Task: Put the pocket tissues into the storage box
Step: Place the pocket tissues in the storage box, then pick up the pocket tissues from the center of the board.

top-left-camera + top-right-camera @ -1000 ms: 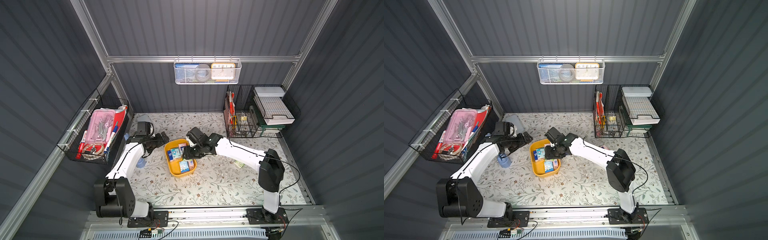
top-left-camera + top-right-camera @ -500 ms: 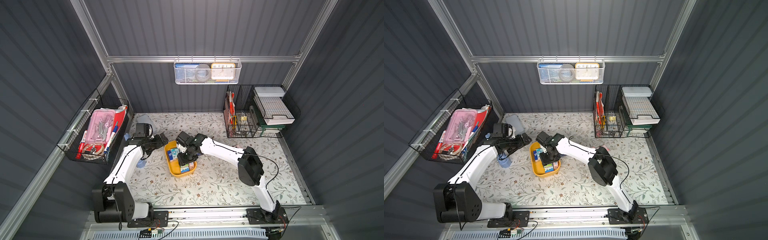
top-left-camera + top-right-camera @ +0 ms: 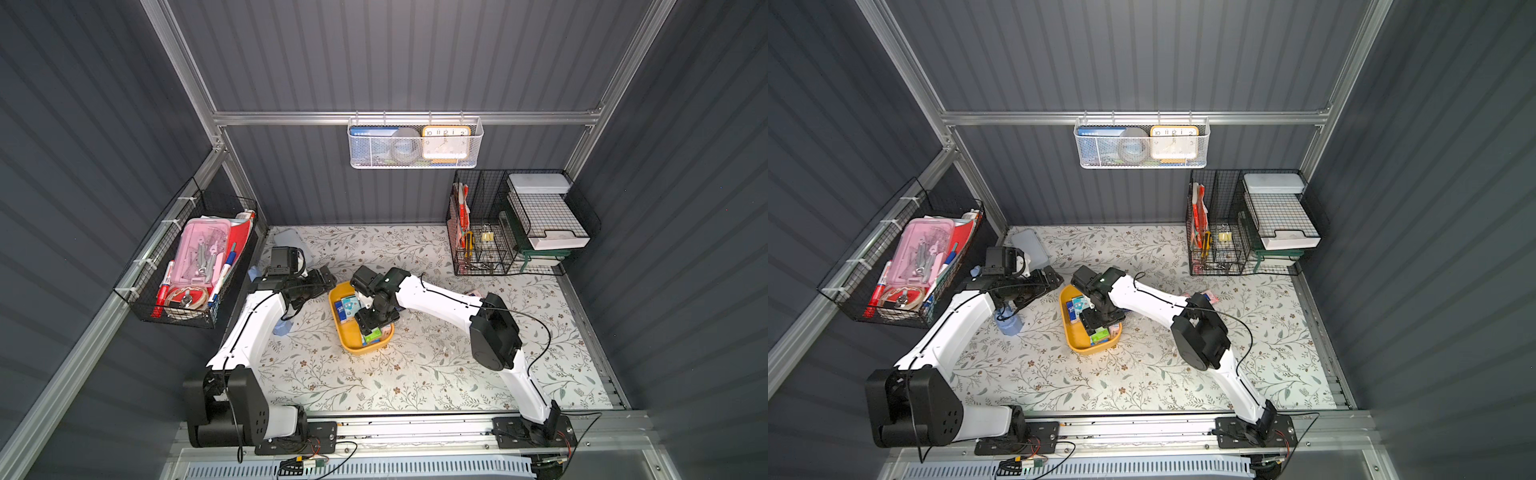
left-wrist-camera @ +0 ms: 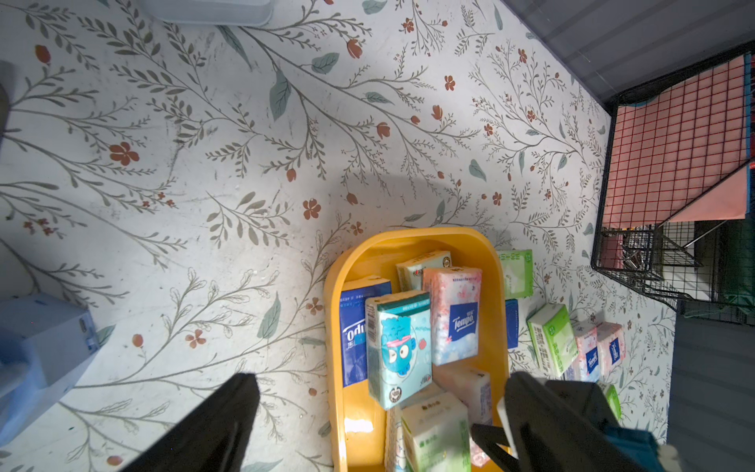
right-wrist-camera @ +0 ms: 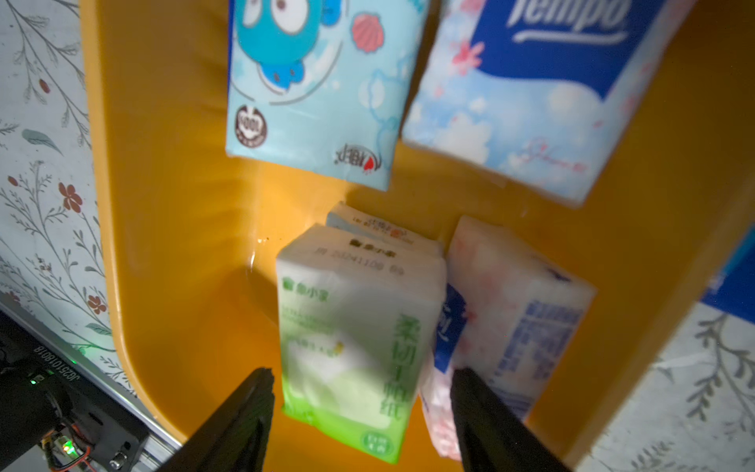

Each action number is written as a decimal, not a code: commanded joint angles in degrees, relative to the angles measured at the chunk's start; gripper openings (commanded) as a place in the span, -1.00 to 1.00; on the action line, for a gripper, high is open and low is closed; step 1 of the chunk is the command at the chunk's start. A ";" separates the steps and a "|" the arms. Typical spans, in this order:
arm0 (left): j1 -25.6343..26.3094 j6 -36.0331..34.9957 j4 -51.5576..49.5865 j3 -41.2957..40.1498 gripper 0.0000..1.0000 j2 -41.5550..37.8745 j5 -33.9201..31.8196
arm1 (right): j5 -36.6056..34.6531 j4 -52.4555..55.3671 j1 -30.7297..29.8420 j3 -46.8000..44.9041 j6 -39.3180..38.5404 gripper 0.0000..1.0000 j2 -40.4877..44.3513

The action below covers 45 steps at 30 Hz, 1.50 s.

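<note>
The right claw [image 5: 361, 376] now hangs further in over the yellow box [image 3: 347, 332] than a second ago, released, straddling a green packet [image 5: 347, 327] inside.
Floral table [image 3: 415, 374], dark ribbed walls [image 3: 415, 62]. The left claw [image 4: 380, 380] is spread and empty. The left wrist view best shows the loose packets [image 4: 551, 339] beside the box: at least two green, two pink, one blue.

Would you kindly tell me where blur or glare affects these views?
Right wrist view: the green packet is soft with blur. Left wrist view: the cartoon packet is crisp, a glare patch on the storage box floor. Top views: sharp, no glare.
</note>
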<state>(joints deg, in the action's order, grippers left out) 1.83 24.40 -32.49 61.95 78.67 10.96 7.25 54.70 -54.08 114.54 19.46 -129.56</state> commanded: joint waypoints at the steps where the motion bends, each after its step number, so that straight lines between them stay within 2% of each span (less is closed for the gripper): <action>1: -0.16 0.21 -1.57 0.10 0.99 -1.51 1.00 | -2.75 -0.22 0.12 0.13 0.70 0.49 2.57; 10: -0.05 -1.80 -1.75 3.31 0.98 0.22 3.28 | -3.46 -5.95 5.11 -9.05 3.25 0.42 12.85; 16: 0.26 -1.69 -1.87 5.07 0.98 1.73 6.61 | -4.92 -5.43 11.40 -15.28 -0.08 0.46 17.04; 20: 1.87 -1.77 -1.52 5.30 0.98 1.68 6.12 | -3.69 -7.37 15.84 -19.88 -3.64 0.58 18.41; 28: 6.24 -0.51 -1.68 6.78 0.98 3.33 3.55 | -8.61 -7.03 20.30 -22.92 -9.10 0.61 14.51; 33: 6.61 -0.15 -1.61 7.40 0.98 4.13 3.13 | -10.21 -6.37 21.20 -22.43 -12.05 0.68 11.86; 45: 6.64 0.38 -2.18 8.72 0.98 5.32 2.43 | -10.63 -5.50 23.56 -18.51 -17.32 0.69 6.90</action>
<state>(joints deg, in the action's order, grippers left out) 8.27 23.94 -33.36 68.99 83.26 13.80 -2.39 47.59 -31.16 94.24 4.29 -121.47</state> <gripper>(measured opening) 0.992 0.845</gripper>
